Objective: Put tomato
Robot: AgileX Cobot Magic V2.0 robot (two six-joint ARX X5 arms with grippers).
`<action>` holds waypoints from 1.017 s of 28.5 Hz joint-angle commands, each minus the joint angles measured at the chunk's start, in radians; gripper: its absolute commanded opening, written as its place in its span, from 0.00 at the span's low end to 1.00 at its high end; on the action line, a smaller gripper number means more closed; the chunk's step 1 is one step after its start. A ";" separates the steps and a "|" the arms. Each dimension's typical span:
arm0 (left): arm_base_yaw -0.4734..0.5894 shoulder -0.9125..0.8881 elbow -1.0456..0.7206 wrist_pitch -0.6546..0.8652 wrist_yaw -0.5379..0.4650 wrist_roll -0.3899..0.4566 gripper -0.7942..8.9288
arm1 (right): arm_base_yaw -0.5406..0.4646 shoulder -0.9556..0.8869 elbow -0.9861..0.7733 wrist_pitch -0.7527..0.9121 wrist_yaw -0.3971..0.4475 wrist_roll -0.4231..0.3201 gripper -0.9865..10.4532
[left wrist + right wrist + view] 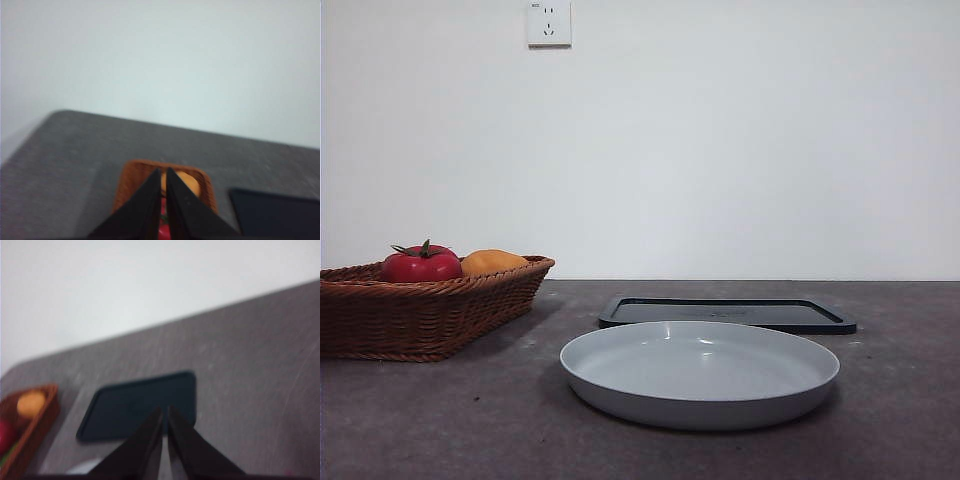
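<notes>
- The tomato (421, 264) sits in the woven basket (420, 320) at the left of the front view, its green stem pointing up above the rim.
- An orange-yellow fruit (492, 262) lies in the same basket, just beside the tomato, on the side nearer the middle of the table (880, 420).
- A grey round plate (700, 375) rests on the table near the camera, to the right of the basket and apart from it.
- Behind the plate lies a flat dark rectangular tray (730, 313), close to the plate's far rim.
- A white wall socket (549, 23) is mounted high on the pale wall.
- Neither arm shows in the front view.
- The left tool (163, 175) hangs above the basket (135, 175), with its two black jaws drawn together so that only a thin slit shows between them; nothing is held. A sliver of the tomato (164, 231) shows red between the jaws.
- The right tool (164, 412) hangs over the table near the dark tray (135, 407), its jaws likewise pressed nearly together and holding nothing.
- In the right wrist view the basket (42, 422) appears at the edge with the orange-yellow fruit (31, 403) and the tomato (5, 435) in it, blurred.
</notes>
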 commanded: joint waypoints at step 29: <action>-0.005 0.500 0.303 -0.280 0.342 0.061 0.89 | 0.013 0.436 0.301 -0.117 -0.207 -0.343 0.62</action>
